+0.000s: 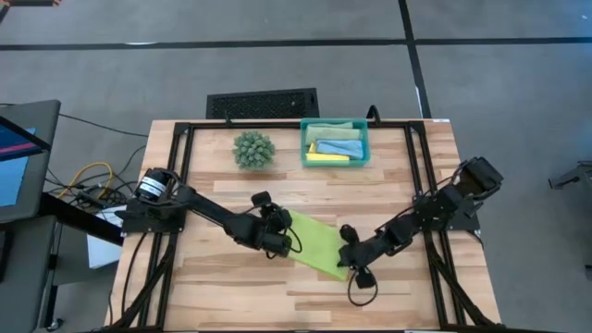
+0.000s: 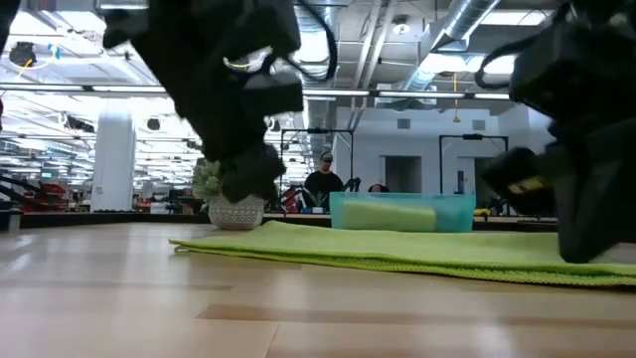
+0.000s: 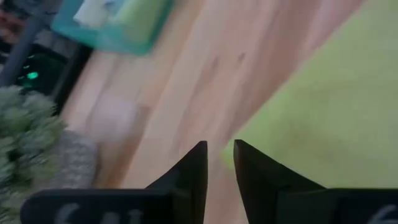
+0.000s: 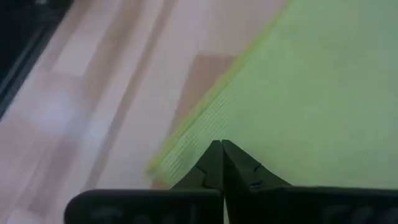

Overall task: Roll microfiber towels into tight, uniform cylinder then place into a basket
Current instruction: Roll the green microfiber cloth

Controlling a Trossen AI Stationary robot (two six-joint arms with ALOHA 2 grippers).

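Three rolled towels (image 1: 331,145) fill the basket (image 1: 362,154) — lime towel (image 1: 319,242) lies flat; right jaws clenched on its corner, left jaws slightly parted

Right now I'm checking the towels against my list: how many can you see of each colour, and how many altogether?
Lime green: 1, lying flat on the table, between the grippers.
Sage green: 1, in the basket.
Light blue: 1, in the basket.
Yellow: 1, in the basket.
Total: 4 towels, 3 of them in the basket.
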